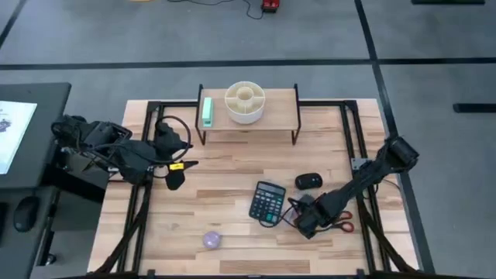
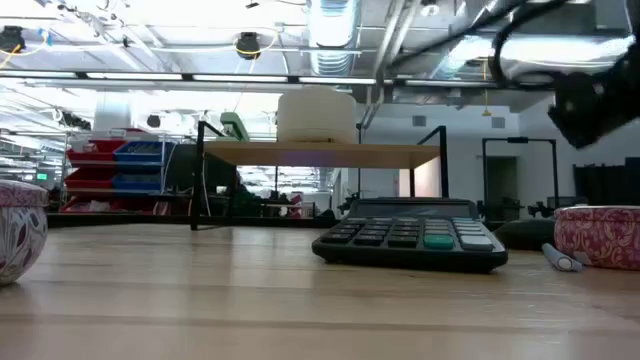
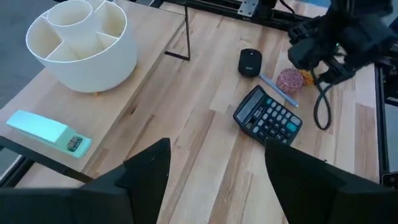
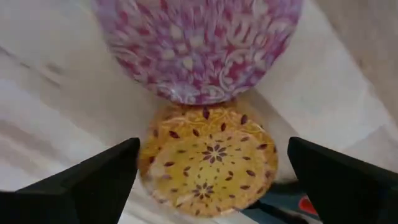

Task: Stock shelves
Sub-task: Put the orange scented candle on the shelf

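— Two arms at the table; how do they sit?
— The left gripper (image 1: 177, 177) hangs above the bare wood on the table's left half, its arm folded in from the left edge, the two dark fingers (image 3: 149, 163) spread apart and holding nothing. The right arm stretches down from the right edge, and the right gripper (image 1: 308, 223) is low over the front right, just beside the calculator (image 1: 267, 201).

— And the right one's fingers?
— Wide apart, hovering above a yellow patterned tin (image 4: 208, 162) that touches a pink-and-white floral tin (image 4: 199, 46); neither is gripped.

— Where is the shelf?
— The shelf (image 1: 283, 108) stands at the back middle of the table, wooden top on thin black legs. On it sit a white divided organiser (image 1: 245, 102) and, to its left, a mint-green stapler (image 1: 207, 111).

— Anything else nearby?
— A black mouse (image 1: 308, 181) behind the right gripper, red-handled scissors (image 1: 343, 225) beside it, and a small purple tin (image 1: 212, 239) near the front edge.

— Any writing?
— The calculator's keys and the stapler's label are too small to read
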Action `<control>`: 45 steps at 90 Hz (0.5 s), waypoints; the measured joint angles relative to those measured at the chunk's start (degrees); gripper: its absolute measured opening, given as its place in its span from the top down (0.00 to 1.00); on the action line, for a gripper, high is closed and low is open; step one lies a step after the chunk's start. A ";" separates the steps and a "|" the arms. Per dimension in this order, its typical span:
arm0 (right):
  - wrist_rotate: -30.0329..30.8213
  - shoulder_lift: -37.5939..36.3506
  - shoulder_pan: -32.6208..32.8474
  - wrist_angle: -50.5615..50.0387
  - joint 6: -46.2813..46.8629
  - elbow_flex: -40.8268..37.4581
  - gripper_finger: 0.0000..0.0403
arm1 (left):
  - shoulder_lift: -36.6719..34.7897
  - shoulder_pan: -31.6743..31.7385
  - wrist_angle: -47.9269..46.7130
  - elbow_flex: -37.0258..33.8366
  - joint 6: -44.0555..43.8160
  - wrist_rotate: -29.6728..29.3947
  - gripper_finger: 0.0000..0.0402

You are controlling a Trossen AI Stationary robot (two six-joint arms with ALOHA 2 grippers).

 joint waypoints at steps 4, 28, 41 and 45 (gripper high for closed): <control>-0.34 0.73 0.00 0.18 -0.06 0.01 0.02 | 0.00 -0.01 0.00 0.00 -0.16 -0.03 0.41; -0.81 1.08 -0.17 1.03 -1.26 0.11 0.10 | 0.00 -0.01 0.04 0.00 -0.24 -0.08 0.41; -1.26 1.08 0.24 1.42 -1.23 0.11 0.25 | 0.00 -0.02 0.02 0.00 -0.31 -0.09 0.41; -1.72 1.08 0.28 1.29 -1.25 0.11 0.30 | 0.00 -0.02 0.03 0.00 -0.31 -0.10 0.41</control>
